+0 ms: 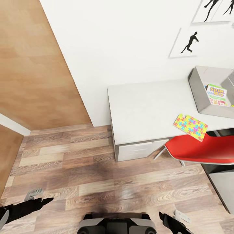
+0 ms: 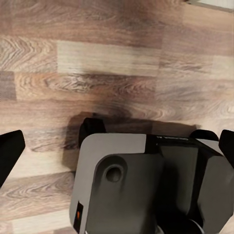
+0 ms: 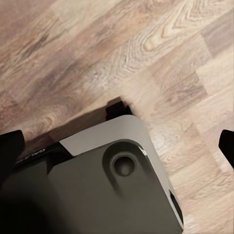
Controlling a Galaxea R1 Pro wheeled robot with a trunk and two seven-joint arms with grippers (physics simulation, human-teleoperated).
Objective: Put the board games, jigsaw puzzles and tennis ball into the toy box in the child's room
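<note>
Left end effector (image 1: 32, 194) sits low at the head view's bottom left, over the wood-plank floor (image 1: 81, 169); right end effector (image 1: 180, 216) low at bottom right. Neither carries anything in this view; how wide the fingers stand can't be read here. Ahead and to the right, well apart from both, is the pale grey-white speckled counter (image 1: 143, 110) against the white wall. On its right part stands the light grey shallow toy box (image 1: 203, 94) with a white-green printed board game (image 1: 217, 94) inside it. A flat multicolour jigsaw puzzle (image 1: 190, 126) lies on the counter's front edge, just beside the box, above a red chair seat (image 1: 198, 149) pushed under. Black dancer-silhouette pictures (image 1: 190, 44) hang above.

Left wrist view: dark fingertips (image 2: 9, 151) at opposite edges of the picture, so the jaws are spread wide, nothing between them; the robot's grey base (image 2: 126, 190) and floor below.

Right wrist view: same, fingertips (image 3: 9, 146) far apart, empty, over the base (image 3: 122, 180).

Risks, as judged: the puzzle overhangs the edge and is thin, so a clumsy pinch may push it off onto the chair; the chair may block the base from getting close, forcing an overextended reach.
</note>
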